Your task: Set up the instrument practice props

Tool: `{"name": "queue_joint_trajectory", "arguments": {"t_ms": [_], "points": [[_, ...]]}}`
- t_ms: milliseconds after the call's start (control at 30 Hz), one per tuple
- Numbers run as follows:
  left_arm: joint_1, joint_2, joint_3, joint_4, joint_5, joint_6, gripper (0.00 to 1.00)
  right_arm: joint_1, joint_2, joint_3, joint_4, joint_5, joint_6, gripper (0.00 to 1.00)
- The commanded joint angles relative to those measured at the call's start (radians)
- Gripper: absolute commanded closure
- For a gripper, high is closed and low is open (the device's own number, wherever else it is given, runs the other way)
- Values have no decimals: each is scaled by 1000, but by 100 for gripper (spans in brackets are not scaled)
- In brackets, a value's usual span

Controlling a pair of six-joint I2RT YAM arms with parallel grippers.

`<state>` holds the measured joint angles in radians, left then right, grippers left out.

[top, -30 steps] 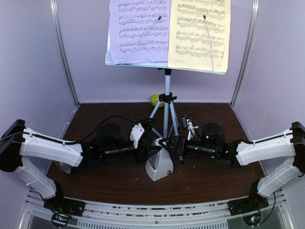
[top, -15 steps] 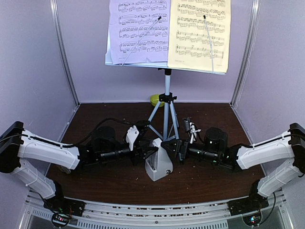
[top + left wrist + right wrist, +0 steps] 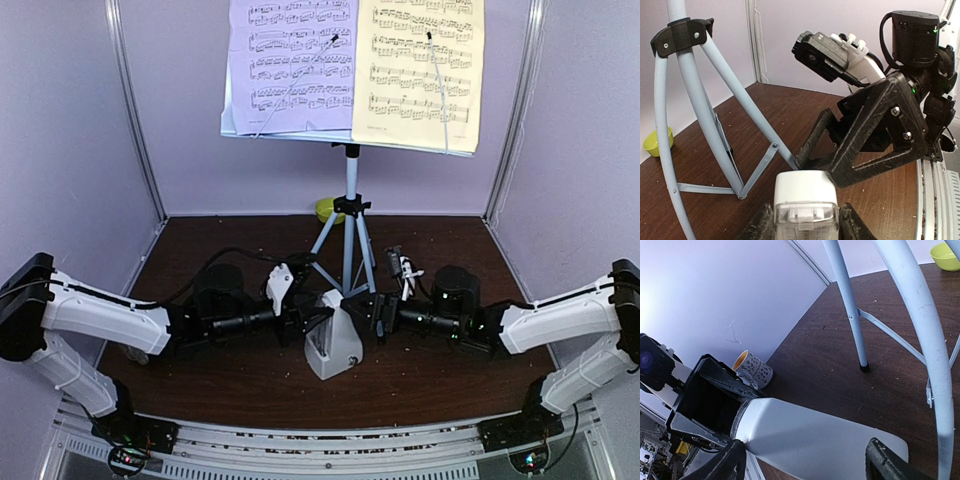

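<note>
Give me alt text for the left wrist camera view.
The left gripper grips a white metronome with a clear cover at the bottom edge; the open right gripper reaches to its top. Behind, light blue tripod legs and a small green bowl stand on the brown table.

Quick headcount: one stand (image 3: 351,200), two sheets up on it (one lavender page (image 3: 290,65), one yellow page (image 3: 420,70)), one metronome (image 3: 335,350), one mug (image 3: 752,369), one bowl (image 3: 325,208). Arms come to two: left arm (image 3: 100,318), right arm (image 3: 560,322).
</note>
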<state>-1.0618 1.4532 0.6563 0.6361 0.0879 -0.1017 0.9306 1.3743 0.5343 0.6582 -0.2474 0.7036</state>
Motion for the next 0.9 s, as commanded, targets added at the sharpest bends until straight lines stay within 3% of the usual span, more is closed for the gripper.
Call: {"name": "queue_joint_trajectory", "arguments": {"t_ms": [0, 167, 433, 867], "points": [[3, 50, 37, 38, 51, 34, 85, -10, -19, 56, -157, 9, -6, 18], [3, 58, 46, 41, 56, 41, 86, -11, 3, 124, -127, -14, 63, 19], [3, 38, 37, 26, 46, 52, 87, -11, 106, 97, -37, -38, 154, 23], [3, -40, -18, 64, 52, 65, 88, -17, 189, -40, -92, 86, 88, 30]]}}
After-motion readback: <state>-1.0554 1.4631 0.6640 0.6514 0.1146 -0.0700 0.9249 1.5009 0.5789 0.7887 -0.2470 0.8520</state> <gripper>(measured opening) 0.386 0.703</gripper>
